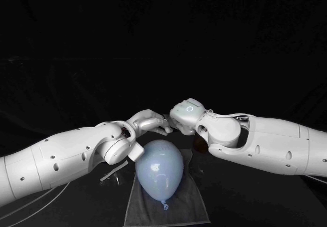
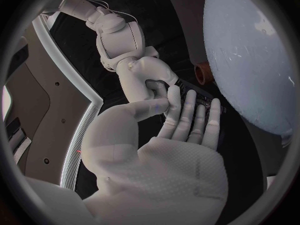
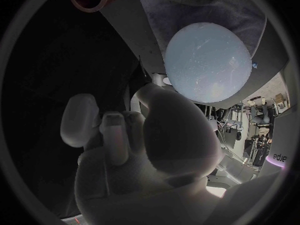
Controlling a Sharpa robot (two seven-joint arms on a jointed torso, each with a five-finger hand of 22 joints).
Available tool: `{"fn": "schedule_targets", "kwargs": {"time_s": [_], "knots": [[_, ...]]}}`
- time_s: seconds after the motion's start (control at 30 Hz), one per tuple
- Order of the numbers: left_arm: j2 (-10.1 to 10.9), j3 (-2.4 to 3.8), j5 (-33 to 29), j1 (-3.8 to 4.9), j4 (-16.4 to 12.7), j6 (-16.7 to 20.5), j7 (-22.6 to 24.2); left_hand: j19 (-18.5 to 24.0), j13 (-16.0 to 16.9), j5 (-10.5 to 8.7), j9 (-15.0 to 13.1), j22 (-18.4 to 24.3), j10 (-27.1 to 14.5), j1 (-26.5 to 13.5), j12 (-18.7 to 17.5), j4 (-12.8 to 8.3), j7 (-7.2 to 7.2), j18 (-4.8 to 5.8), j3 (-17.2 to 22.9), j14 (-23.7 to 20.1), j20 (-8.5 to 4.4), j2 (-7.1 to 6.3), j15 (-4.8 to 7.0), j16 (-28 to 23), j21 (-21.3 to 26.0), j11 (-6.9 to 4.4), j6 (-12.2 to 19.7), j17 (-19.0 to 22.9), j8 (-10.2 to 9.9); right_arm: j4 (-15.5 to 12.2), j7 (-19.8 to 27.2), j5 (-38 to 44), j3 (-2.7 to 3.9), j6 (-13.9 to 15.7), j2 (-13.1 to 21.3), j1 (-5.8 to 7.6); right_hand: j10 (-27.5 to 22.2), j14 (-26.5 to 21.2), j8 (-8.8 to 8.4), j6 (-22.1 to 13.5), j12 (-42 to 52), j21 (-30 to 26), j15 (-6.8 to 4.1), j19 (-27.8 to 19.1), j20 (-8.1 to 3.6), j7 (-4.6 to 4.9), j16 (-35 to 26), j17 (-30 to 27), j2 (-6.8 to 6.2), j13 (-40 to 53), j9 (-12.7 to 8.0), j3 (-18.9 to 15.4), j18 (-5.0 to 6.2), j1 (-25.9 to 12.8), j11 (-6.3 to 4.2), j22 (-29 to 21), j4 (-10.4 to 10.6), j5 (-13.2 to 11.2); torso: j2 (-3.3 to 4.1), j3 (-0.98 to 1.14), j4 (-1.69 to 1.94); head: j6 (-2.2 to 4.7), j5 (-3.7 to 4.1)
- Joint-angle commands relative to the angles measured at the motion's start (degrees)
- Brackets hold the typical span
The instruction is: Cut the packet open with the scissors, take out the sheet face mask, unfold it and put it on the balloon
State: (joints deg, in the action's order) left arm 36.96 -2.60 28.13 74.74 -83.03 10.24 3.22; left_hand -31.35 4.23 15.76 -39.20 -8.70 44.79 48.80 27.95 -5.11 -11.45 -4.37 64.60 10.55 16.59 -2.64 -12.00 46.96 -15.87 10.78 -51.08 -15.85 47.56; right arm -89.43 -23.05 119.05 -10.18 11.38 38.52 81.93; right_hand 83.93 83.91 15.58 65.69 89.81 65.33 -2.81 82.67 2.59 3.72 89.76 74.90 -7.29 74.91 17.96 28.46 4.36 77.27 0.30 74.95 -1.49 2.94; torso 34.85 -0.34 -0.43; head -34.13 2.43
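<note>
L hand (image 1: 150, 121) tip-to-tip w/ R hand (image 1: 180, 118)

Black table (image 1: 262, 208), black backdrop (image 1: 163, 42) rising behind it, dim light over the table, lit room with equipment beyond

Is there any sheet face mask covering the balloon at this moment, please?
No, in the head view the balloon lies bare on the grey cloth, with nothing draped over it.
</note>
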Motion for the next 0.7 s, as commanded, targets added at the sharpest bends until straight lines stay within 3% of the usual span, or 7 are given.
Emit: {"fn": "schedule_targets", "kwargs": {"time_s": [0.03,0.37,0.5,0.53,0.6,0.67,0.7], "knots": [[-0.02,0.16,-0.88,0.19,-0.62,-2.73,2.58,-0.50,-0.13,0.32,0.13,0.08,0.45,0.07,0.38,-3.08,0.34,0.47,2.87,0.45,0.06,0.43,0.05,-0.36,0.29,-0.16,-0.91,0.13,3.08,0.79,-2.04,2.93,-0.07,1.94,0.43,-0.03,6.07,6.09,0.90,0.90,0.19,0.62,-0.56,0.47,-0.12,-0.07,0.24,15.10,0.45,15.09,0.93,0.10,-0.15,-0.06,-0.55,7.61,0.25,-0.17,0.03,-0.01,0.01,-0.01,-0.10],[-0.19,0.16,-1.18,0.21,-0.25,-2.55,2.14,-0.54,-0.20,0.55,0.15,0.14,0.48,0.04,0.37,-3.08,0.34,0.47,2.87,0.50,0.06,0.43,0.05,-0.39,0.37,-0.16,-0.91,0.26,3.17,-0.65,-0.60,1.94,-0.06,6.92,1.75,0.02,6.07,6.09,2.13,0.86,0.19,0.88,-0.97,0.65,-0.49,-0.49,0.24,15.10,0.41,15.09,1.86,0.87,-0.20,-0.63,-0.99,7.82,0.27,-0.18,-0.01,0.01,0.01,0.02,-0.01],[-0.30,0.16,-1.27,0.21,-0.03,-2.52,2.08,-0.56,-0.21,0.61,0.15,0.15,0.47,0.03,0.36,-3.07,0.33,0.47,2.87,0.51,0.06,0.43,0.05,-0.39,0.39,-0.16,-0.90,0.30,3.18,-1.39,2.29,-1.08,-0.06,7.31,2.53,0.16,6.07,6.09,-0.19,-4.29,0.19,-0.35,-0.68,0.29,-0.53,0.23,0.24,15.10,0.53,15.09,1.36,0.91,-0.05,-1.15,-0.46,7.57,0.62,-0.16,-0.04,-0.01,-0.11,0.08,-0.18],[-0.33,0.16,-1.29,0.21,0.01,-2.51,2.07,-0.56,-0.21,0.61,0.15,0.15,0.47,0.03,0.36,-3.07,0.33,0.47,2.87,0.51,0.06,0.43,0.05,-0.39,0.39,-0.16,-0.90,0.30,3.18,-1.68,3.12,-1.78,-0.07,7.14,2.74,0.20,6.07,6.09,-2.13,-7.50,0.19,-0.61,-1.00,0.20,-0.52,0.11,0.24,15.10,0.22,15.09,0.58,1.07,-0.01,-0.85,-1.11,7.55,0.36,-0.17,-0.03,0.01,-0.10,0.00,-0.25],[-0.36,0.16,-1.30,0.21,0.05,-2.51,2.05,-0.56,-0.21,0.61,0.15,0.15,0.47,0.03,0.36,-3.07,0.33,0.47,2.87,0.51,0.06,0.43,0.05,-0.39,0.39,-0.16,-0.90,0.30,3.18,-2.11,4.00,-2.58,-0.07,6.98,3.01,0.24,6.07,6.09,-3.57,-9.68,0.19,-0.76,-1.49,0.15,-0.69,-0.52,0.24,15.10,-0.29,15.09,-0.09,0.98,0.04,-0.99,-1.75,7.57,0.38,-0.18,-0.01,0.04,-0.04,0.08,-0.28],[-0.39,0.16,-1.34,0.21,0.11,-2.52,2.01,-0.56,-0.21,0.61,0.15,0.15,0.47,0.03,0.36,-3.07,0.33,0.47,2.87,0.51,0.06,0.43,0.05,-0.39,0.39,-0.16,-0.90,0.30,3.18,-2.56,4.60,-3.30,-0.07,7.34,3.25,0.27,6.07,6.09,-3.97,-10.14,0.19,-0.81,-1.88,0.15,-0.80,-1.03,0.24,15.10,-0.34,15.09,-0.32,1.07,0.05,-0.91,-2.17,7.60,0.38,-0.20,0.00,0.05,-0.04,0.12,-0.26],[-0.42,0.16,-1.40,0.21,0.14,-2.55,1.98,-0.56,-0.21,0.61,0.15,0.15,0.47,0.03,0.36,-3.07,0.33,0.47,2.87,0.51,0.06,0.43,0.05,-0.39,0.39,-0.16,-0.90,0.30,3.18,-2.78,4.67,-3.61,-0.07,7.77,3.37,0.28,6.07,6.09,-3.71,-9.52,0.19,-0.71,-1.99,0.19,-0.87,-0.75,0.24,15.10,-0.43,15.09,-0.25,0.95,0.03,-1.09,-2.13,7.65,0.49,-0.18,0.00,0.06,-0.06,0.15,-0.26]]}}
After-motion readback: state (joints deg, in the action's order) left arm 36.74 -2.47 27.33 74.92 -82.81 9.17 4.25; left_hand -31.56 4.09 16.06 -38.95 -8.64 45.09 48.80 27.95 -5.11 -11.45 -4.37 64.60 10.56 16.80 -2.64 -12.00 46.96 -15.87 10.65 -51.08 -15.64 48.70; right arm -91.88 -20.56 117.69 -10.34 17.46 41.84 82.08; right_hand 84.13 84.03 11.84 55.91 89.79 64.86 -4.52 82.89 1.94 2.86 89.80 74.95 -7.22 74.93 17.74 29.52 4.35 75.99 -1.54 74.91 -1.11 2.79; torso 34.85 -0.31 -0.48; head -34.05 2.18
